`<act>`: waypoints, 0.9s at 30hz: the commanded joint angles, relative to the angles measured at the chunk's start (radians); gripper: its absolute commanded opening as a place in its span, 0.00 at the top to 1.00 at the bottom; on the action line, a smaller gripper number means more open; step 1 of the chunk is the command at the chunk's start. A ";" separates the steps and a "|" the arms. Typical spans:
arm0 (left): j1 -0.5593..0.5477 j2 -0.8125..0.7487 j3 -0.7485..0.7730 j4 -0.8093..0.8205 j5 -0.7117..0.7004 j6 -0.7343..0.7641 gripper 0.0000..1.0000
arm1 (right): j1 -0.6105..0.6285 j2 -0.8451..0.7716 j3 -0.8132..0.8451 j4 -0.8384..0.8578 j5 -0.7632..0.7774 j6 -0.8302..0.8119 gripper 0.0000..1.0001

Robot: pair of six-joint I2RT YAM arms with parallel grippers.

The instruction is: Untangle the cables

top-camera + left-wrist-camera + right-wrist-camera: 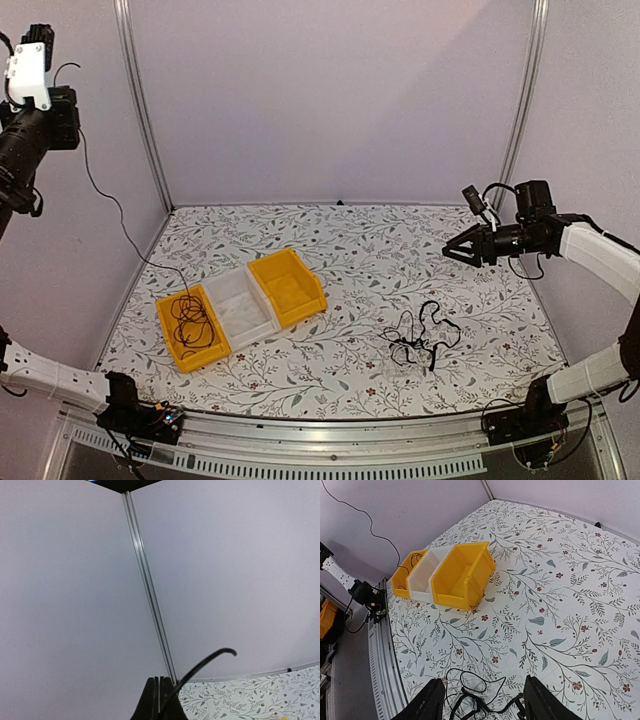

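Note:
A tangle of thin black cables [420, 342] lies on the flowered table at the front right, with a pale cord faintly showing among them. In the right wrist view the tangle [472, 700] sits between and below my open fingers. My right gripper [450, 250] is open and empty, held well above the table behind the tangle. My left gripper [45, 60] is raised high at the far left and shut on a black cable [207, 662]. That cable [105, 200] hangs down into the left yellow bin [165, 330], where it lies coiled.
Three bins stand in a row at the left middle: yellow, white [240, 305] and yellow [290, 285]. They also show in the right wrist view [455, 575]. Purple walls with metal corner posts [150, 595] close in the table.

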 commanded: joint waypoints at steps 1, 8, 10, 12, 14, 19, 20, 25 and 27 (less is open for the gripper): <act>-0.001 -0.018 0.023 0.207 -0.057 0.148 1.00 | 0.024 0.016 0.019 0.025 -0.015 0.009 0.42; 0.002 0.128 0.154 0.350 0.049 0.363 1.00 | 0.026 0.012 0.015 0.013 -0.006 0.004 0.42; 0.002 0.199 0.237 0.343 0.085 0.400 1.00 | 0.027 0.005 0.005 0.014 -0.002 0.003 0.42; 0.002 0.289 0.324 0.351 0.130 0.462 1.00 | 0.027 -0.003 -0.007 0.016 0.000 0.004 0.41; 0.001 0.369 0.442 0.345 0.170 0.524 1.00 | 0.027 -0.014 -0.017 0.018 0.003 0.003 0.41; 0.002 0.524 0.651 0.237 0.271 0.476 1.00 | 0.027 -0.039 -0.036 0.020 0.019 -0.002 0.41; 0.001 0.540 0.658 0.237 0.286 0.473 1.00 | 0.026 -0.042 -0.042 0.018 0.024 -0.004 0.41; 0.002 0.584 0.615 0.231 0.320 0.416 1.00 | 0.025 -0.064 -0.060 0.013 0.041 -0.014 0.41; 0.003 0.584 0.568 0.214 0.320 0.385 1.00 | 0.025 -0.069 -0.067 0.013 0.045 -0.016 0.40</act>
